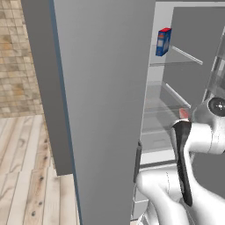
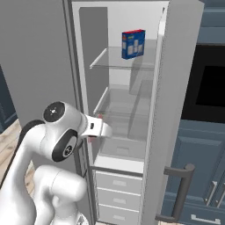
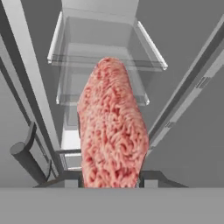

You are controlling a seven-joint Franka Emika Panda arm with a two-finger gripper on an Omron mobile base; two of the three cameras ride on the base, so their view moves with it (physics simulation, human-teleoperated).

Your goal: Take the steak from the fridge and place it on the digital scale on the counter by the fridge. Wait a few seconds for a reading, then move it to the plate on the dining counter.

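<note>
The arm [image 2: 61, 136] is glossy white with rounded segments, dark joint rings (one capped by a black disc).

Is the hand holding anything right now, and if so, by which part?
Yes. The hand is shut on the steak, gripping it at its near end, with the rest of the slab sticking out ahead toward the fridge shelves.

Home kitchen — open fridge [image 2: 173, 88] (glass shelves), navy cabinets [image 2: 200, 171]

steak [image 3: 113, 127]: mottled red-pink | fridge [image 2: 176, 88]: grey | box [image 2: 133, 44]: blue
</note>
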